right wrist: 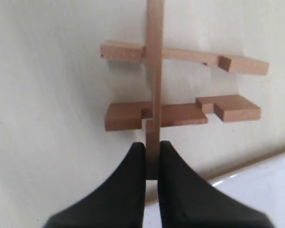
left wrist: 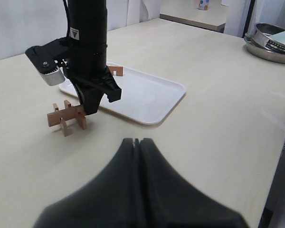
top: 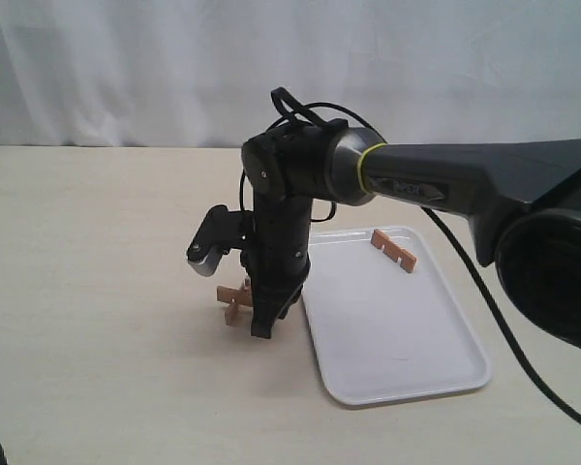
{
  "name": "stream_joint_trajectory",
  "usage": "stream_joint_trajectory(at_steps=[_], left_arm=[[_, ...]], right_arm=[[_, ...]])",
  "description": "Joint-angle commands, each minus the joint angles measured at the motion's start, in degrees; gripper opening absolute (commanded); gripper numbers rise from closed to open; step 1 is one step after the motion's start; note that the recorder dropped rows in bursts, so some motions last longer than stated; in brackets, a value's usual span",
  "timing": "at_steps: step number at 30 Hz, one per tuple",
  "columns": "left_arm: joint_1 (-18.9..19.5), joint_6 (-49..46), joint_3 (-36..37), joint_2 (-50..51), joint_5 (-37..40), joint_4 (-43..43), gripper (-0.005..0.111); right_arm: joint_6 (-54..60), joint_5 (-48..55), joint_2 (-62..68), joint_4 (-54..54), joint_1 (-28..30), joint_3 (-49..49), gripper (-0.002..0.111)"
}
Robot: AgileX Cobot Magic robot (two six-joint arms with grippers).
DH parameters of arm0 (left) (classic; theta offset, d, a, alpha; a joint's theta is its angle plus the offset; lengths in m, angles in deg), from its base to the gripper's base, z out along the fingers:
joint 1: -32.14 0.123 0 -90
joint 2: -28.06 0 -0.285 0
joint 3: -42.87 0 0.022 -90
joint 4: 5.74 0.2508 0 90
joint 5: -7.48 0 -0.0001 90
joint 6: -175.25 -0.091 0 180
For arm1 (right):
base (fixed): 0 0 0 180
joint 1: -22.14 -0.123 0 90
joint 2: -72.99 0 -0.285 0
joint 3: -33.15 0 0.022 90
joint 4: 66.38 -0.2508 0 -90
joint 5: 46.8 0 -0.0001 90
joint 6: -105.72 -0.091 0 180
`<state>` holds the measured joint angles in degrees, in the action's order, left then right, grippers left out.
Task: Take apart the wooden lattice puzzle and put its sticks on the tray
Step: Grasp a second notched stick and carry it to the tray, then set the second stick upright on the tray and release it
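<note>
A pale bench [top: 97,232] runs before a white curtain [top: 126,58]. Left fingers [left wrist: 128,156] are pressed together, empty; the wooden lattice puzzle [top: 234,302] stands on the bench, right fingers [right wrist: 133,166] pinching its cross stick [right wrist: 154,71], just beside the white tray [top: 407,339], which holds one loose stick [top: 394,250]

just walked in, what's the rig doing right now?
The right gripper is closed on the end of one stick of the partly dismantled lattice puzzle, which stands on the table just beside the tray. Three sticks are interlocked there. One loose stick already lies on the tray, near its far corner in the exterior view. The left gripper is shut, holds nothing, and hangs over the table, away from the puzzle.
</note>
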<state>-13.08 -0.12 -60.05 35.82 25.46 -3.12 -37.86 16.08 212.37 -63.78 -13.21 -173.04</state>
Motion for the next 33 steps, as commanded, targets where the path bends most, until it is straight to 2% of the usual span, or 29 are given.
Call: stream_joint_trajectory(at_steps=[1,12,20,28,33], left_arm=[[-0.16,0.16,0.13,0.02,-0.3,-0.21,0.0],[-0.16,0.16,0.13,0.02,-0.3,-0.21,0.0],[-0.16,0.16,0.13,0.02,-0.3,-0.21,0.0],[-0.16,0.16,0.13,0.02,-0.3,-0.21,0.0],[-0.16,0.16,0.13,0.02,-0.3,-0.21,0.0]], right_arm=[[0.21,0.35,-1.91,-0.42,0.05,0.23,0.004],[-3.39,4.46,-8.41,-0.27,1.19,0.23,0.004],[-10.86,7.08,-9.76,-0.27,8.17,0.39,0.004],[-13.29,7.08,-9.96,0.21,13.21,8.52,0.004],[-18.28,-4.04,-9.96,5.29,13.32,14.23,0.004]])
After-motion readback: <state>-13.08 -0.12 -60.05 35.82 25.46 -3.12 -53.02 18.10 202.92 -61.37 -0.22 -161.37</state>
